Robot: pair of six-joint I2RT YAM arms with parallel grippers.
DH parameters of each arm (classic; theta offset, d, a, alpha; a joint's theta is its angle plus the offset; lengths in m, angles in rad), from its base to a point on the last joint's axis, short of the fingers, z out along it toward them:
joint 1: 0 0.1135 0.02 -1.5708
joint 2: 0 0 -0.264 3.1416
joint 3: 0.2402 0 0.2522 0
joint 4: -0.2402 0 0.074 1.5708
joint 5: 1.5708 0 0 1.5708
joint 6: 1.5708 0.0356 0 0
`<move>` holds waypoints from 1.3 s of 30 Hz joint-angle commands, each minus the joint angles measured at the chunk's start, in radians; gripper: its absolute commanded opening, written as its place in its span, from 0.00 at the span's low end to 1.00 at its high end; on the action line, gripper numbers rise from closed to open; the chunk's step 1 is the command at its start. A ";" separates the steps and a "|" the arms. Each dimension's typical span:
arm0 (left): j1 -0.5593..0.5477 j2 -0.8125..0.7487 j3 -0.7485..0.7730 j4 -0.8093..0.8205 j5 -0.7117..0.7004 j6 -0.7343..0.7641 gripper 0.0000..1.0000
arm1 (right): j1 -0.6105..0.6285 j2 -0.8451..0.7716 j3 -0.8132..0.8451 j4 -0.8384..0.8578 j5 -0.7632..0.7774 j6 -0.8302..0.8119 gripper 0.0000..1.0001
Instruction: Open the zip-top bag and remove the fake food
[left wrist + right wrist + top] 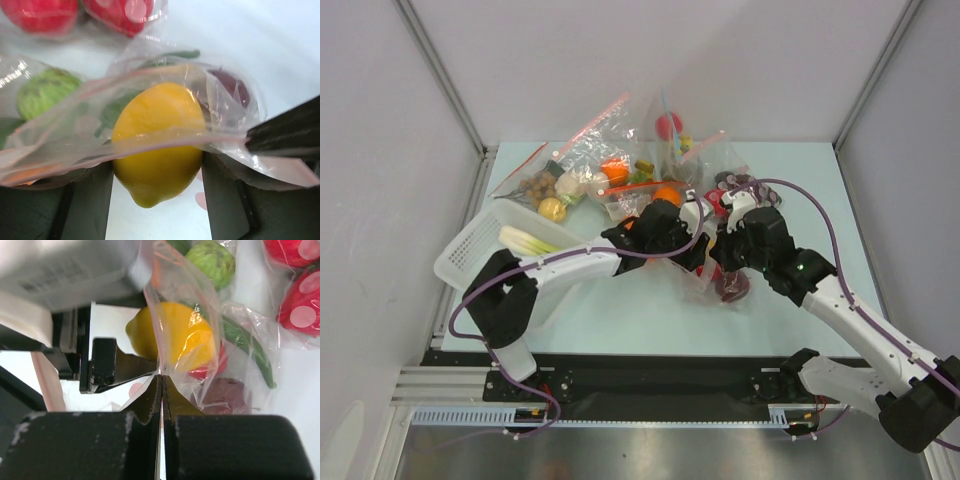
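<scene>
Pinching crinkly bag point(235, 320), right fingers point(145, 405), lemon point(145, 335) perhaps half-out

The pale mint-green counter point(620, 315) carried a white perforated plastic basket point(470, 248) at its 9 o'clock side. A heap of clear, crinkly plastic bags lay from 11 to 1 o'clock. A red-strip bag of brown balls point(552, 178) sat at 11, a taller bag with a red ball inside point(668, 128) at 12, and a pink-dotted bag of red and dark purple pieces point(738, 183) at 1. Near the middle, the large clear zip-top bag point(720, 285) reached down toward the counter, though whether its lower end rested there could not be told.
</scene>
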 commanded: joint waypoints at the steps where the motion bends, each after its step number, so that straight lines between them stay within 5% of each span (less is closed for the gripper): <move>1: 0.017 -0.017 0.075 -0.028 0.033 0.032 0.29 | 0.017 -0.007 0.023 0.027 -0.017 -0.014 0.00; 23: 0.055 -0.261 0.026 -0.244 0.081 0.028 0.30 | 0.022 0.099 0.006 0.052 0.093 -0.011 0.00; 39: 0.064 -0.057 0.247 -0.253 0.143 0.055 0.29 | 0.112 0.040 0.026 0.092 0.007 0.022 0.00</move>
